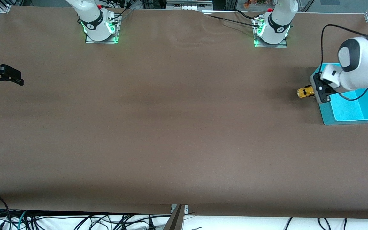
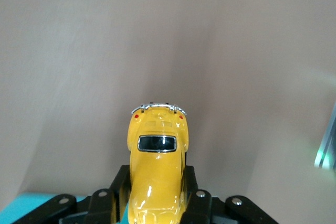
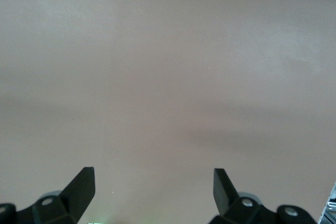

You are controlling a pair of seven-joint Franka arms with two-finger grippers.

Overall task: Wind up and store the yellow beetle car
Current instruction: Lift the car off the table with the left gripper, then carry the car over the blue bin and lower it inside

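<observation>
The yellow beetle car is small and bright yellow, with dark windows. My left gripper is shut on it, holding it by its sides at the rim of the teal bin on the side toward the right arm's end, with the car poking out over the brown table. In the left wrist view the car sits between the black fingers of the left gripper, its rear window facing the camera. My right gripper waits open and empty at the right arm's end of the table; it also shows in the right wrist view.
The teal bin is a shallow open tray at the left arm's end of the table; a corner of it shows in the left wrist view. A brown cloth covers the table. The arm bases stand along the table edge farthest from the front camera.
</observation>
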